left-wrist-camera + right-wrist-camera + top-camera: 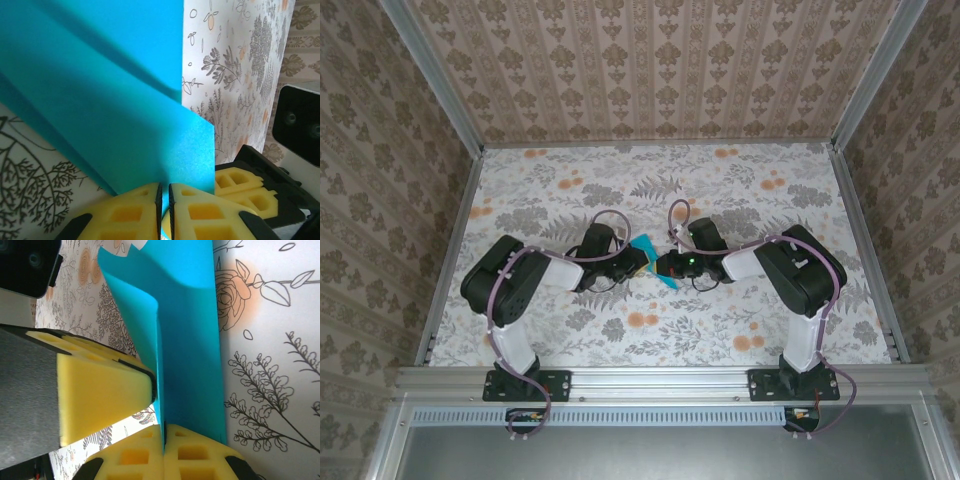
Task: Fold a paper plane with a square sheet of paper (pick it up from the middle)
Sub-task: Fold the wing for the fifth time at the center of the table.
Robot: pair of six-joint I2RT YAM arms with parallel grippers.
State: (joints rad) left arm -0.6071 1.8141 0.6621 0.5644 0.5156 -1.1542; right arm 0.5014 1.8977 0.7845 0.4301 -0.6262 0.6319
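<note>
Clamping left hand (632,262): you are pressing its yellow pads (131,216) together on the near edge of the sheet. In the left wrist view a thin sliver of teal is showing in the seam between them.
Left arm (508,285): it is reaching in from its base at the near left, elbow bent outward and forearm pointing toward the middle of the counter.
Sheet of paper (647,246): it is sitting between your two hands over the middle of the counter, with teal peeking out past them on the far side and the near side. In the left wrist view (100,90) it is rising from the pads in layered panels with a sharp diagonal fold. In the right wrist view (187,350) it is curling open at the far end along a straight crease. Whether it is touching the counter, you cannot tell.
Right hand (667,266): its yellow pads (200,457) are squeezing shut on the same sheet, whose crease is running straight into the seam. The left hand's pad is pushing against the paper just to one side there.
Right arm (798,270): it is mirroring the left, folding in from the near right base.
Counter (770,200): its floral surface is lying under both hands.
</note>
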